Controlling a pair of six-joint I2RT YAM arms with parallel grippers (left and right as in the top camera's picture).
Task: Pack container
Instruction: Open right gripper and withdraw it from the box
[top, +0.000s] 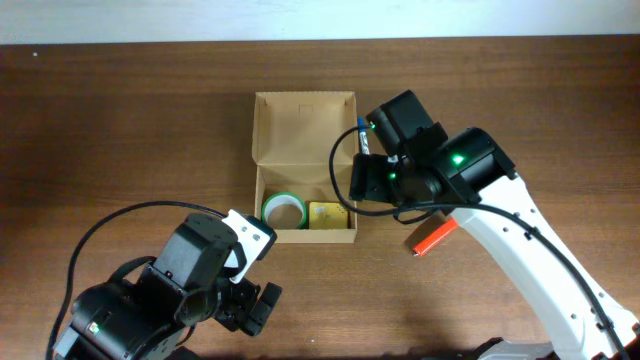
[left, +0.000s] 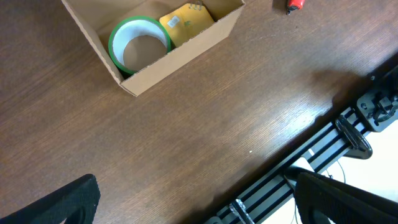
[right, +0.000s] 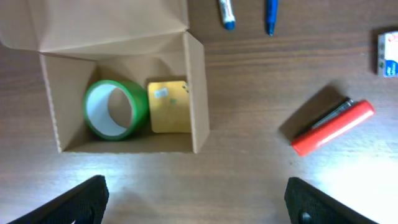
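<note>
The right gripper (right: 196, 205) hangs released, its fingers (right: 74, 202) spread wide over the table (right: 249, 174). Just to its left sits the container (right: 198, 93), flap open, holding a green tape roll (right: 112, 111) beside a flat yellow item (right: 169, 106). Ahead to the right lies a red marker (right: 333, 127), and farther on, two pens (right: 227, 12). The left gripper (left: 196, 199) is also released, with the container ahead of it.
</note>
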